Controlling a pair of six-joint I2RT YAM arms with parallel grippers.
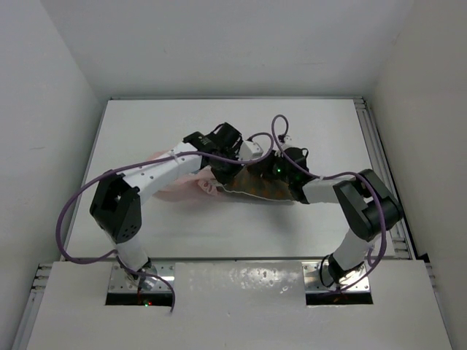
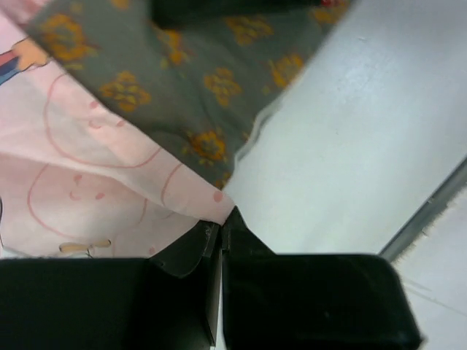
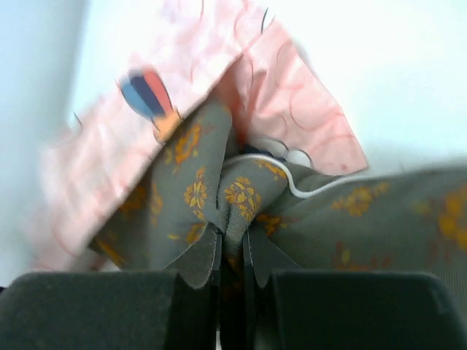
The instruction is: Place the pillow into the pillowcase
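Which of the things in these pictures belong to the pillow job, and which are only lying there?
For the job:
- flat olive-brown fabric pillow with orange dots
- soft pink printed fabric pillowcase
- left gripper, shut on the pillowcase corner
- right gripper, shut on the pillow

Only there:
- white flat table
- purple arm cables

White walls (image 1: 219, 44) enclose a white table (image 1: 233, 124) on three sides. A metal rail (image 1: 376, 168) lines its right edge.
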